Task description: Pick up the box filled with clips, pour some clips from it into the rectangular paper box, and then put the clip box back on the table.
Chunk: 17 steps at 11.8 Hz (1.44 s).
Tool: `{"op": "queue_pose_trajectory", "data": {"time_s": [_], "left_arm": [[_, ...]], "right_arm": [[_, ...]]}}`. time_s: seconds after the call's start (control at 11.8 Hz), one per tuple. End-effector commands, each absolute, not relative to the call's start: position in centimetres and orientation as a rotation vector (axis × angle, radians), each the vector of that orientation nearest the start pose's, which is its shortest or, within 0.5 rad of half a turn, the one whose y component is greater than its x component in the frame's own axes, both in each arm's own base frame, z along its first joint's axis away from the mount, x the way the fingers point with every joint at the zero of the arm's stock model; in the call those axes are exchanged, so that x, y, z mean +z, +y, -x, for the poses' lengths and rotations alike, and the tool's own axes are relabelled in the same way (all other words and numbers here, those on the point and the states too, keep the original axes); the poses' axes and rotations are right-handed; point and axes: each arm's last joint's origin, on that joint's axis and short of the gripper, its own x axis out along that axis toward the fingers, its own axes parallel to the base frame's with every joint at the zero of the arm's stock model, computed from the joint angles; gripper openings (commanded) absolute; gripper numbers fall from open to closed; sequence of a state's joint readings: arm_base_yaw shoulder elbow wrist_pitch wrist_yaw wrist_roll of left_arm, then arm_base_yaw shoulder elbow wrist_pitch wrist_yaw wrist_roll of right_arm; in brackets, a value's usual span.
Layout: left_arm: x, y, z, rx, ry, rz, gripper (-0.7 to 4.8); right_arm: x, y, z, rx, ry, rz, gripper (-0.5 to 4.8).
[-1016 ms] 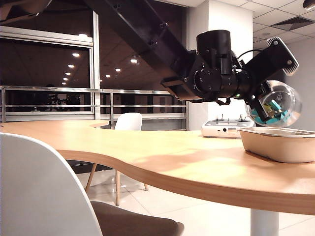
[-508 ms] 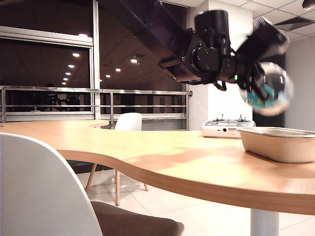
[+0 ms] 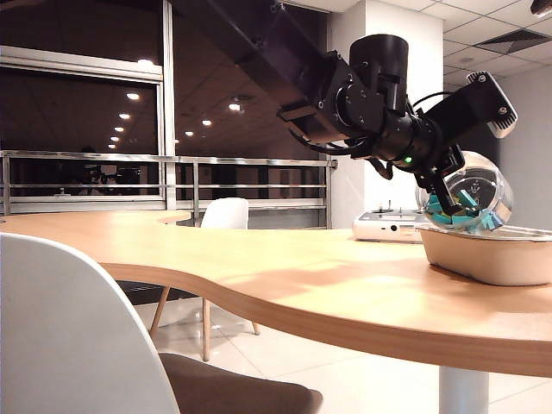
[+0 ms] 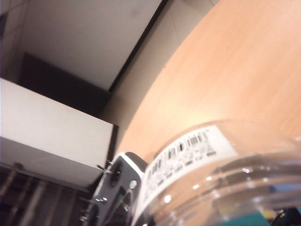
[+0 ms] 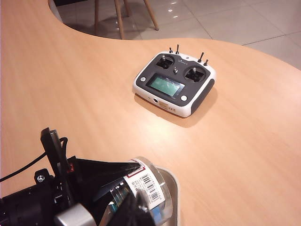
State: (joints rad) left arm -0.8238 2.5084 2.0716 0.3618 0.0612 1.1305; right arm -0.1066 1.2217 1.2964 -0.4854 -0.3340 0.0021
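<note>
My left gripper point(image 3: 447, 195) is shut on the box filled with clips point(image 3: 470, 197), a clear round jar held tilted just above the left rim of the rectangular paper box point(image 3: 493, 257). Teal clips point(image 3: 455, 216) lie low inside the jar. In the left wrist view the jar's barcode label point(image 4: 188, 149) fills the foreground over the table point(image 4: 235, 66). In the right wrist view the jar point(image 5: 149, 187) hangs at the paper box's rim point(image 5: 173, 193). My right gripper point(image 5: 138, 213) is shut and holds nothing, well above the jar. The inside of the paper box is hidden.
A white remote controller with knobs point(image 5: 175, 84) lies on the table behind the paper box, also seen as the controller point(image 3: 390, 226). A white chair point(image 3: 78, 336) stands at the curved table edge in front, and another chair point(image 3: 224, 214) stands beyond it.
The left wrist swung up, then tipped down. The jar now hangs lower and a little further left, close over the paper box's rim. The right arm has not moved.
</note>
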Motion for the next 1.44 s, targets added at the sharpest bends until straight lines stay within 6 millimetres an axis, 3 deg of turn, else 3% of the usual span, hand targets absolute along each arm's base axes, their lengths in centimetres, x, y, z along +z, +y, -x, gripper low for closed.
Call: {"op": "queue_pose_trajectory", "data": {"time_s": [0.08,0.17,0.42,0.59,0.76,0.93,1.19,1.27,1.36,1.44], "left_arm": [[22.3,-42.1,-39.0,-0.759,-0.337,-0.841,-0.06],[24.8,-41.4,-38.5,-0.752,-0.26,-0.742,-0.06],[28.3,-38.9,-36.8,-0.788,0.124,-0.597,-0.06],[30.1,-35.0,-36.9,-0.776,0.383,-0.494,-0.06],[30.8,-31.9,-37.9,-0.729,0.516,-0.414,-0.06],[29.5,-28.4,-39.1,-0.687,0.719,-0.398,-0.06],[28.0,-27.1,-39.6,-0.656,0.837,-0.42,-0.06],[25.3,-27.8,-40.6,-0.682,0.873,-0.416,-0.06],[22.7,-28.8,-41.4,-0.709,0.894,-0.368,1.98],[23.2,-28.7,-41.3,-0.709,0.884,-0.365,1.98]], "right_arm": [[39.6,-1.8,-25.5,0.226,0.378,-0.084,-0.06],[39.6,-1.8,-25.5,0.226,0.378,-0.084,-0.06],[39.6,-1.8,-25.5,0.226,0.378,-0.085,-0.06],[39.5,-1.8,-25.5,0.229,0.385,-0.087,-0.06],[39.5,-1.8,-25.5,0.228,0.381,-0.086,-0.06],[39.5,-1.8,-25.5,0.228,0.383,-0.087,-0.06],[39.5,-1.8,-25.4,0.231,0.389,-0.089,-0.06],[39.3,-1.8,-25.4,0.23,0.407,-0.093,-0.06],[39.4,-1.8,-25.4,0.226,0.402,-0.091,-0.06],[39.4,-1.8,-25.4,0.226,0.402,-0.091,-0.06]]}}
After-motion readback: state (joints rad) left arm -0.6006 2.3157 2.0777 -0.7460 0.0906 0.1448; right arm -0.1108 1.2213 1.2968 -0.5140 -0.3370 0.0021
